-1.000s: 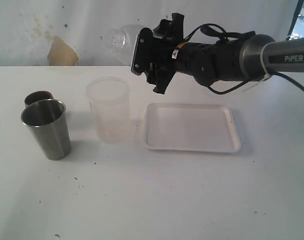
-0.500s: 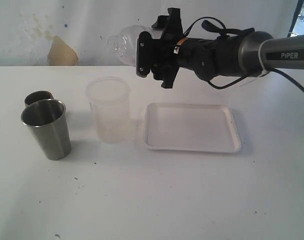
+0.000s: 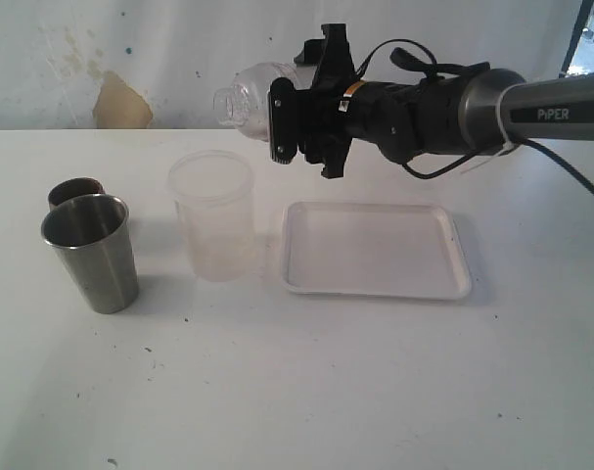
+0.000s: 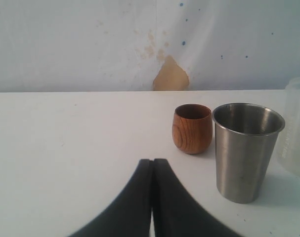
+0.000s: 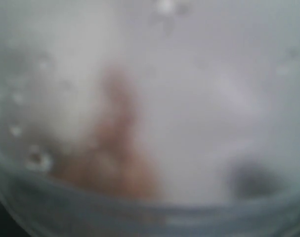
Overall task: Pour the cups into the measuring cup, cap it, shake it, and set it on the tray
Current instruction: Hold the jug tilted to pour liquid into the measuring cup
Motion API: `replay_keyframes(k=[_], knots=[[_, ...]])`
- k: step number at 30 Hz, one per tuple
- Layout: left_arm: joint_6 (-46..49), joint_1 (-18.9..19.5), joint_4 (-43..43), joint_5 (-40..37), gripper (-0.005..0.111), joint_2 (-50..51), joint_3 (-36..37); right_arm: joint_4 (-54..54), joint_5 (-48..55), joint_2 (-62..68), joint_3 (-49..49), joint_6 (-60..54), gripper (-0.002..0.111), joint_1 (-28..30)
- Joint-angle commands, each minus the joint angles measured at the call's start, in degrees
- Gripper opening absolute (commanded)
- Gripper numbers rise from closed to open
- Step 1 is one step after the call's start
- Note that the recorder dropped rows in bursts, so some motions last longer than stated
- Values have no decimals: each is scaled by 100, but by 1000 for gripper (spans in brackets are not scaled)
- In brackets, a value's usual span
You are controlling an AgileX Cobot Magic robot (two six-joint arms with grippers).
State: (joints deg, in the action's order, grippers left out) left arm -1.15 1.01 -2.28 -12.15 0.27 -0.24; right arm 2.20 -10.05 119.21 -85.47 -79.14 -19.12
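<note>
Fingers of the left gripper (image 4: 152, 168) press together, holding nothing, short of the steel tumbler (image 3: 91, 253) and the brown cup (image 3: 73, 189) just behind it. To their right stand the tub (image 3: 213, 215) and the tray (image 3: 375, 290). Farther back, aloft above both, the right gripper (image 3: 279, 122) has its jaws clamped on a clear bottle (image 3: 243, 93), which lies sideways.

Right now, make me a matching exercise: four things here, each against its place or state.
1 steel tumbler
2 brown cup
3 tray
4 clear bottle

A tipped sideways, held aloft by the right gripper
B lying flat, right of the frosted tub
C upright, left of the tub, in front
D just behind the tumbler

Pairs: 1-C, 2-D, 3-B, 4-A.
</note>
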Motion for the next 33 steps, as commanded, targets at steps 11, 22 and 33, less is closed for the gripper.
replay_keyframes(k=[11, 22, 33], knots=[[-4, -10, 53, 47, 0, -27, 24, -970, -903, 94, -321, -1875, 0, 29], [-4, -10, 53, 47, 0, -27, 24, -970, -1090, 84, -321, -2312, 0, 18], [-4, -10, 53, 47, 0, -27, 24, -970, -1275, 84, -321, -2760, 0, 5]])
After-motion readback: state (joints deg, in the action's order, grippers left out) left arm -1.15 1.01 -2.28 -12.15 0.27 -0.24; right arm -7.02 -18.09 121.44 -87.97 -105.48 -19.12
